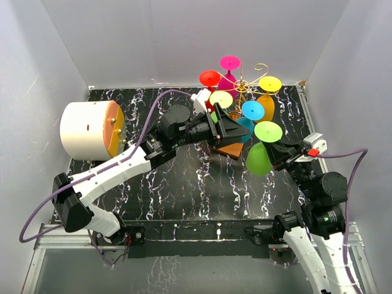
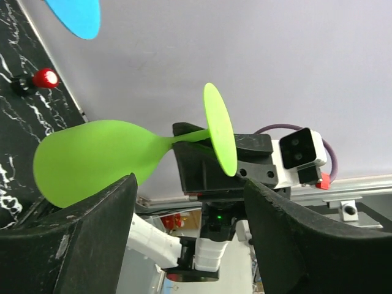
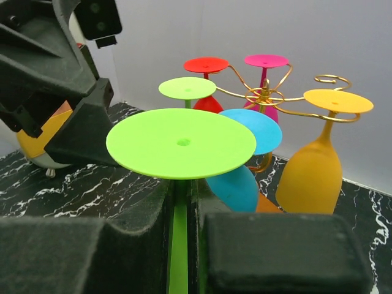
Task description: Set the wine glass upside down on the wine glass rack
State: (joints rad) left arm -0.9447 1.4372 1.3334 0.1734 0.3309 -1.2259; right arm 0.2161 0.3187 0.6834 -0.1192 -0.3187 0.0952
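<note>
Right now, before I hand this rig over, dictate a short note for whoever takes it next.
Right gripper: shut on the stem of the green wine glass, foot up, held near the rack but not on it.
Left gripper: open, holding nothing, hovering close to the rack.
Done: five other glasses hang upside down on the rack.
Left: slide the green glass's foot onto the free curled arm, then release.
</note>
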